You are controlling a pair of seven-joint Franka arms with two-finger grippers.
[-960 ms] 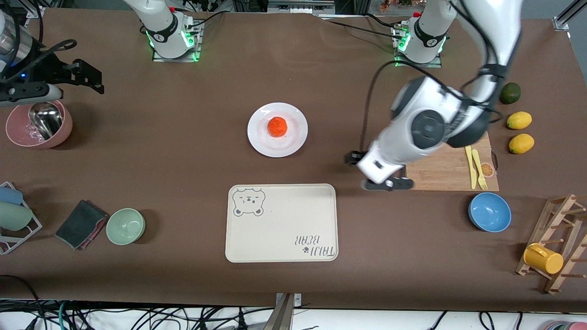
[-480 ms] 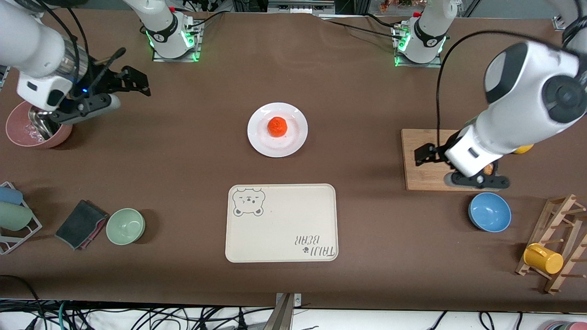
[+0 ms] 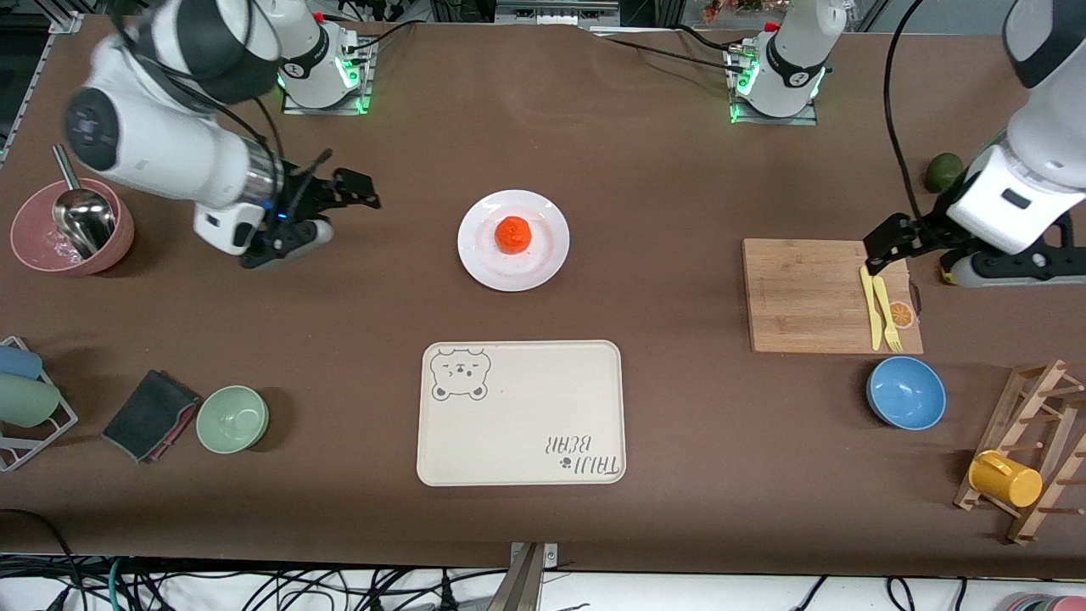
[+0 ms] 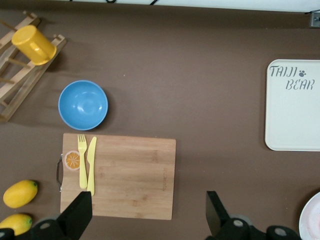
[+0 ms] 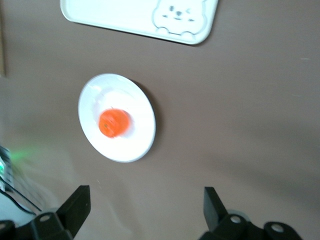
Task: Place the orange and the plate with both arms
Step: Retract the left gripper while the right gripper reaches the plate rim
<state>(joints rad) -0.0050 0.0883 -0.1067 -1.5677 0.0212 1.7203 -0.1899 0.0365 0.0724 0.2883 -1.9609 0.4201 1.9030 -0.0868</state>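
My right gripper (image 3: 327, 199) hangs over bare bench toward the right arm's end, fingers spread, nothing held. Left gripper (image 3: 891, 242) is over the cutting board (image 3: 806, 293) edge, also spread and empty. Orange (image 3: 513, 234) sits on the plate (image 3: 543, 263) mid-bench, farther from the front camera than the tray (image 3: 520, 441). I judge the orange placed; the plate likely still needs moving.

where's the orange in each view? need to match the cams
Front view: the orange sits on the plate, mid-table, farther from the camera than the bear tray.
Left wrist view: orange not in it; only a sliver of plate rim at the picture's edge.
Right wrist view: orange on the plate.
Shared landmark: the bear tray.
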